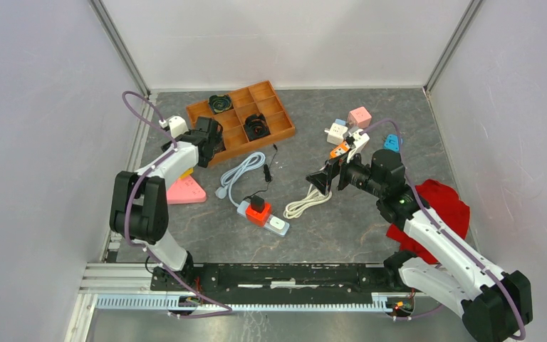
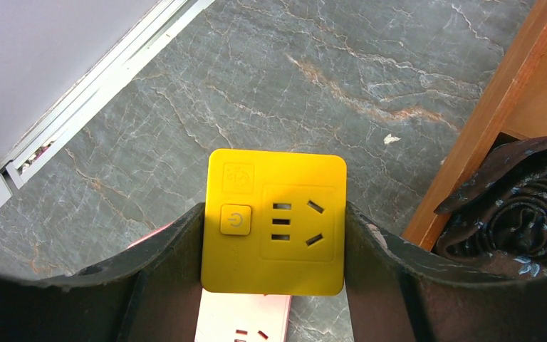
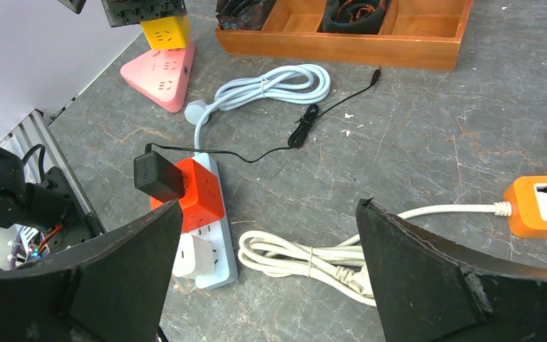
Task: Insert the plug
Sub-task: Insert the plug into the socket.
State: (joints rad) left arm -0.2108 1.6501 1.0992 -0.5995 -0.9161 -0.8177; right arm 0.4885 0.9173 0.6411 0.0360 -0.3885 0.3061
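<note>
My left gripper [image 2: 274,214] is shut on a yellow cube plug [image 2: 274,221] with a socket face and a power button on top. The cube hangs right over a pink triangular power strip [image 2: 249,317]. In the right wrist view the yellow cube [image 3: 164,32] seems to rest on the pink strip [image 3: 160,71]; its pins are hidden. From above, the left gripper [image 1: 205,141] is near the wooden tray, with the pink strip [image 1: 185,191] below it. My right gripper [image 1: 322,182] stands open above a coiled white cord [image 3: 313,256], holding nothing.
A wooden tray [image 1: 280,105] with dark rolled items stands at the back. A pale blue power strip [image 1: 278,226] carries a red cube [image 1: 258,212] with a black adapter. Nearby lie a pale blue cable [image 1: 246,169], an orange socket strip [image 3: 541,206], small cube adapters [image 1: 360,116] and a red cloth [image 1: 445,203].
</note>
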